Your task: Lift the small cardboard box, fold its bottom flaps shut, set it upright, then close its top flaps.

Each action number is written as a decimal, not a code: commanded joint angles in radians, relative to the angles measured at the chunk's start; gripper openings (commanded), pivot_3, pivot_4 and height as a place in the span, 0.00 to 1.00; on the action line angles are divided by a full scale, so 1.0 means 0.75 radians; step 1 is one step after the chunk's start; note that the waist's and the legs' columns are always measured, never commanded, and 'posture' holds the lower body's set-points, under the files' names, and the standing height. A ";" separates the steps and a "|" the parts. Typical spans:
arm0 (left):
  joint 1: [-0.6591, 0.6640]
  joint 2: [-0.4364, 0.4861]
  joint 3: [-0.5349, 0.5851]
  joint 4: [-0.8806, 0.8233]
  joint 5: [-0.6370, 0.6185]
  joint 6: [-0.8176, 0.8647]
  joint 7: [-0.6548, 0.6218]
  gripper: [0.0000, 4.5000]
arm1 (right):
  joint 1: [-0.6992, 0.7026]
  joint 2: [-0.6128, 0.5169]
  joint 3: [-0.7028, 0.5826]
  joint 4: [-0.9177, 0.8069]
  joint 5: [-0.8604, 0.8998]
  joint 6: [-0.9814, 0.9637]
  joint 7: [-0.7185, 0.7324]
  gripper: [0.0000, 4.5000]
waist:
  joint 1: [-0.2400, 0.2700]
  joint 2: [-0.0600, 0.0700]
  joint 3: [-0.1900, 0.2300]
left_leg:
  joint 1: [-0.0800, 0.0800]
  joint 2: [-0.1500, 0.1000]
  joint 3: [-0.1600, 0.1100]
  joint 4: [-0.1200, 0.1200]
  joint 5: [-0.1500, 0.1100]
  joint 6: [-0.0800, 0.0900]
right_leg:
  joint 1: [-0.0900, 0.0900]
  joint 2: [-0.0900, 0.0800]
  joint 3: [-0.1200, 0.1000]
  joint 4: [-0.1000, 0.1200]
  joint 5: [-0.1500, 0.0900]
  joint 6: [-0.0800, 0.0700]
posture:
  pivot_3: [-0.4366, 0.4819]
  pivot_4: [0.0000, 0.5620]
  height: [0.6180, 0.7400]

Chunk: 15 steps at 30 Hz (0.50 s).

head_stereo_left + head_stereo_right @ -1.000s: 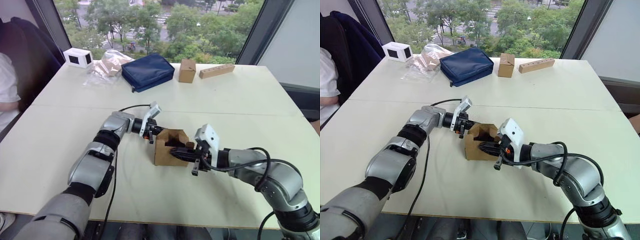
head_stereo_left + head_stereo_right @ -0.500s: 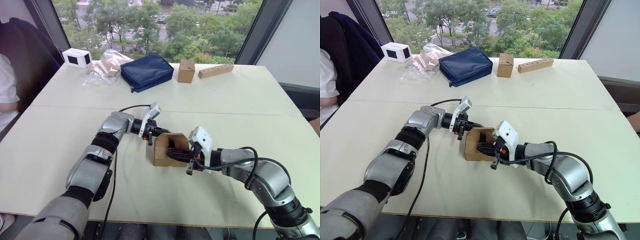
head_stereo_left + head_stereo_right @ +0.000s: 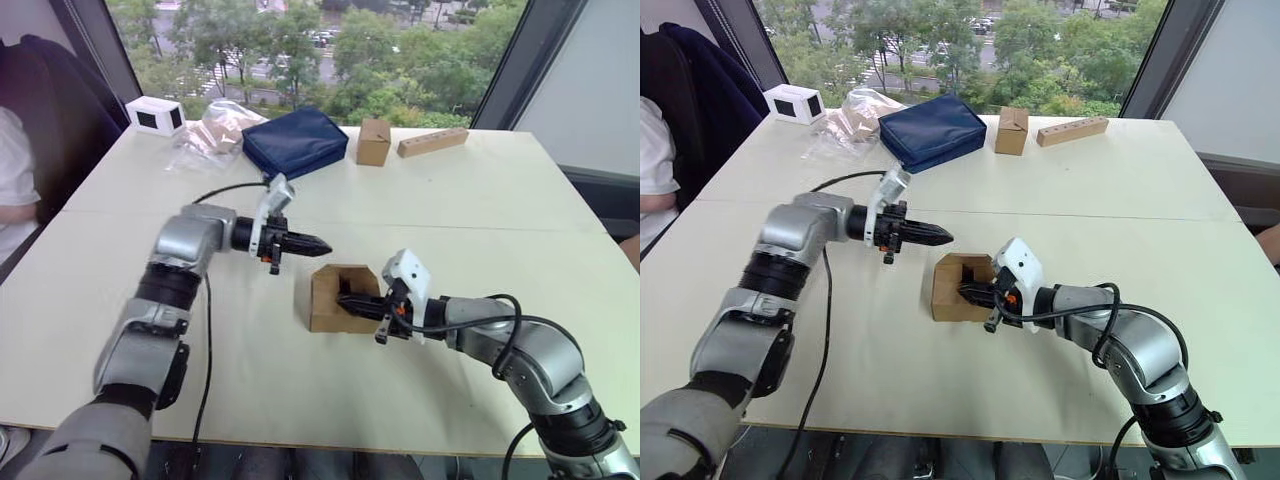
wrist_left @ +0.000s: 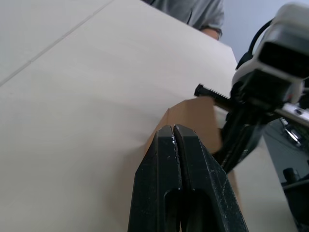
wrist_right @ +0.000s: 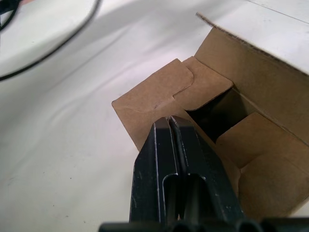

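So the small cardboard box sits near the middle of the table, a bit toward the front edge, standing upright by the look of it, with 1 open end facing up. Hard to say from here whether that end carries the bottom flaps or the top flaps.

The right gripper is poked right into that open mouth with both fingers pinched together, holding nothing. Makes sense to me: closed fingers work like a single prod, good for pushing a flap inward rather than grabbing it. In the right wrist view 2 flaps are already partly tucked in, with a dark gap left between them, so the end isn't shut yet.

The left gripper hangs just off the box's far-left corner, apart from it, fingers also closed and empty. It's still moving, having just risen away from the box.

Along the far edge are a navy pouch, a smaller sealed box, a wooden block, a white box and a plastic bag, all well out of the way.
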 commanded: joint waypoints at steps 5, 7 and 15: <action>0.143 0.076 -0.014 -0.376 -0.187 0.198 0.025 0.00 | 0.018 -0.006 -0.037 -0.062 0.019 0.021 -0.008 0.00 | -0.001 0.001 0.000 | 0.000 0.000 0.000 0.000 0.000 0.000 | 0.000 0.000 0.000 0.000 0.000 0.000 | 0.48 0.27 1.00; 0.190 0.071 -0.045 -0.411 -0.187 0.200 0.055 0.00 | 0.016 -0.005 -0.040 -0.064 0.019 0.022 -0.009 0.00 | 0.000 0.001 0.000 | 0.001 0.000 0.000 0.000 0.000 -0.001 | 0.001 0.000 0.000 0.000 0.000 0.000 | 0.48 0.27 1.00; 0.272 0.093 -0.134 -0.334 -0.132 0.093 0.091 0.00 | -0.014 -0.004 -0.086 -0.111 0.057 0.064 -0.026 0.00 | 0.000 0.000 0.000 | 0.001 0.000 0.000 0.000 0.000 0.000 | 0.001 0.001 0.000 0.000 0.000 0.000 | 0.48 0.27 1.00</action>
